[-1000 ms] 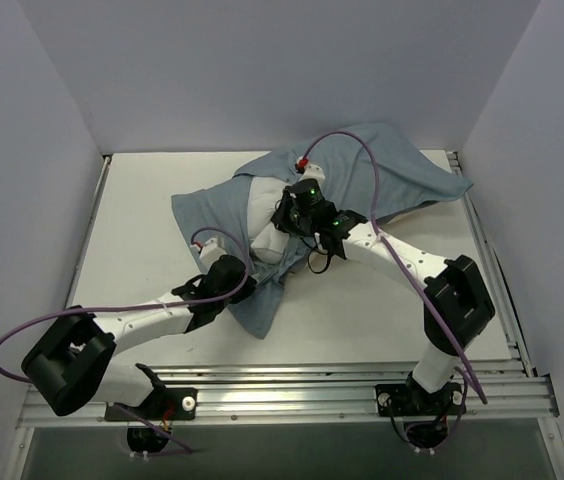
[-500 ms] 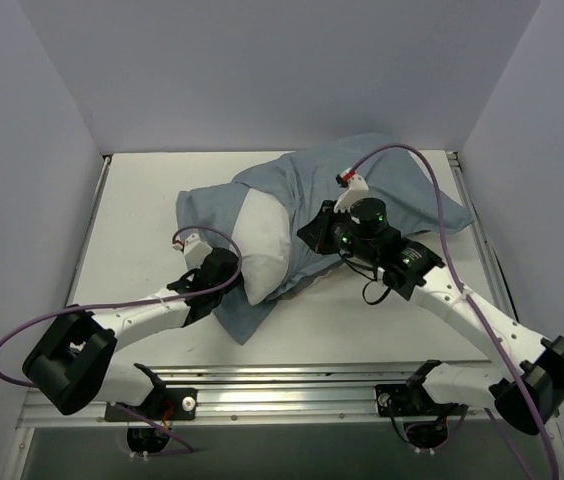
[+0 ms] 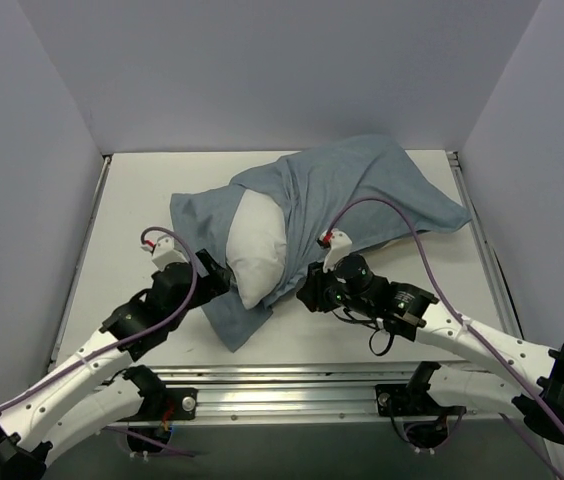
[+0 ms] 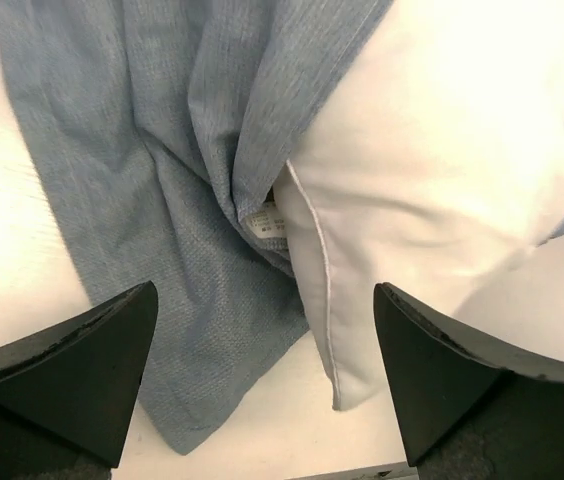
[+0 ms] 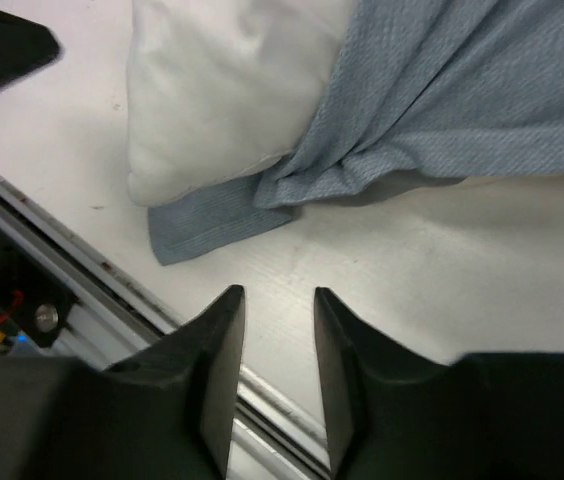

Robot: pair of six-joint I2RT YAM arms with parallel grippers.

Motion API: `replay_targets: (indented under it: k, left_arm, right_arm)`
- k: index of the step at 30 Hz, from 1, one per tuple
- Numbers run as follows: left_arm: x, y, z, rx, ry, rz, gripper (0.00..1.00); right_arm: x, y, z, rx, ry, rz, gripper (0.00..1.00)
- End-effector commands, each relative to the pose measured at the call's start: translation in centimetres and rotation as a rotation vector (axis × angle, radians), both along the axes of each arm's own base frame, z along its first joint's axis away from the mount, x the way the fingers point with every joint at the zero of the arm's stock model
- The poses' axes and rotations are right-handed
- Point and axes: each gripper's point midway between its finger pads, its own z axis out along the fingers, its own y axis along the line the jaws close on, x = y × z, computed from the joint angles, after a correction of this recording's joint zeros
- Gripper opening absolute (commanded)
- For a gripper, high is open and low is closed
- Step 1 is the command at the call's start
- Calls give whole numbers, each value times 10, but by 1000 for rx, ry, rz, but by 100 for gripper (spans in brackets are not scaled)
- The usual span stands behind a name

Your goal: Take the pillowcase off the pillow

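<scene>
The blue-grey pillowcase [image 3: 362, 185] lies bunched across the table's back and middle, still over most of the pillow. The pillow's white end [image 3: 255, 245] sticks out of the cover's mouth toward the near left. My left gripper [image 3: 214, 285] is wide open just short of that end; in the left wrist view the pillow's corner [image 4: 442, 150] and the pillowcase hem [image 4: 142, 150] lie between and beyond the left gripper's [image 4: 267, 295] fingers, untouched. My right gripper [image 3: 307, 297] hovers over bare table, narrowly open and empty. The right wrist view has the right gripper [image 5: 277, 293], pillow [image 5: 222, 90] and pillowcase [image 5: 462, 70].
A metal rail [image 3: 312, 385] runs along the table's near edge, close below the right gripper, and shows as the rail [image 5: 82, 270] in the right wrist view. Grey walls enclose the table at the left, back and right. Purple cables loop over both arms.
My left gripper has opened and moved up and to the left. The right arm has come off the pillowcase toward the front, its jaws parting slightly. The cloth shifted slightly left.
</scene>
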Motion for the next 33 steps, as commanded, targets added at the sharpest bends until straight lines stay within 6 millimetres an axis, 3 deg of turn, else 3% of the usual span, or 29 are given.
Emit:
replay_targets:
  k: [1, 3, 6, 7, 9, 10, 11, 12, 13, 14, 16, 18, 19, 20, 22, 23, 25, 26, 28, 29, 31, 33]
  left_arm:
    - [-1, 28, 46, 179, -72, -27, 97]
    - [15, 34, 68, 260, -126, -52, 97]
    - [52, 32, 94, 311, -154, -106, 96]
    - [71, 26, 98, 322, -143, -125, 96]
    - [97, 24, 106, 318, -158, -173, 97]
    - [113, 19, 91, 330, -115, -198, 98]
    - [126, 14, 106, 321, -146, -213, 99]
    - [135, 7, 109, 332, -165, -262, 100]
    - [147, 3, 97, 354, -141, -282, 100]
    - [157, -2, 108, 359, -167, -296, 100]
    - [170, -14, 100, 382, -164, -365, 100]
    - [179, -23, 106, 387, -195, -415, 100]
    - [184, -25, 94, 399, -172, -431, 100]
    - [187, -25, 90, 412, -163, -438, 100]
    - [193, -21, 77, 451, -126, -436, 100]
    - [194, -20, 73, 457, -112, -436, 94]
    - [199, -18, 65, 468, -95, -438, 94]
    - [202, -10, 62, 489, -81, -410, 92]
    - [207, -7, 56, 499, -63, -412, 91]
    - [208, -4, 53, 501, -52, -409, 91]
    - [211, -2, 46, 514, -34, -418, 89]
    - [213, 0, 43, 525, -23, -425, 88]
  right_arm:
    - [23, -3, 40, -22, -158, -47, 33]
    - [32, 0, 52, -50, -201, -50, 55]
    - [47, -1, 56, -139, -253, -55, 71]
    - [53, 2, 69, -141, -292, -52, 75]
    - [62, 6, 73, -165, -316, -61, 80]
    - [66, 9, 83, -156, -339, -64, 81]
    - [69, 13, 80, -172, -345, -57, 81]
    - [72, 15, 82, -173, -351, -57, 82]
    - [75, 19, 89, -160, -367, -57, 83]
    - [78, 23, 87, -174, -374, -45, 83]
    - [82, 29, 91, -170, -389, -33, 84]
    - [89, 37, 97, -178, -413, -16, 84]
    - [92, 41, 102, -175, -429, -14, 84]
    - [96, 47, 98, -190, -429, -3, 85]
    - [106, 60, 116, -167, -480, 18, 86]
    - [110, 71, 106, -183, -470, 51, 87]
    - [120, 85, 118, -181, -509, 73, 88]
    - [127, 95, 106, -206, -499, 87, 88]
    - [137, 107, 110, -217, -534, 112, 90]
    - [144, 114, 92, -248, -517, 128, 91]
    - [155, 121, 82, -273, -514, 134, 91]
    - [168, 122, 50, -321, -474, 140, 91]
